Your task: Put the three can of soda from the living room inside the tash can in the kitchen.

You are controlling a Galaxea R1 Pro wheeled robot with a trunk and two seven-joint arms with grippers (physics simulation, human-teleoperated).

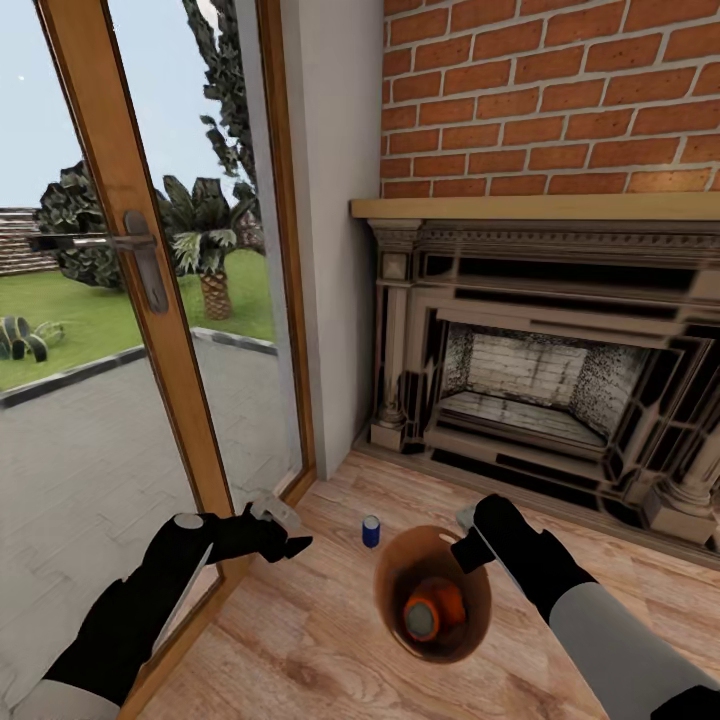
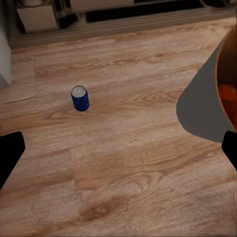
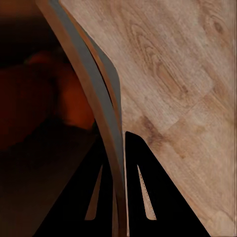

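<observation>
By the glass door (image 1: pixel 120 300), the left claw (image 1: pixel 285 530) hovers spread over the wood floor (image 1: pixel 300 640). The blue can (image 1: pixel 371 531) stands upright (just beside the bucket). The bucket (image 1: pixel 470 630) holds orange cans (image 1: pixel 432 611); the right claw (image 1: pixel 468 535) pinches its rim before the fireplace (image 1: pixel 540 380).
</observation>
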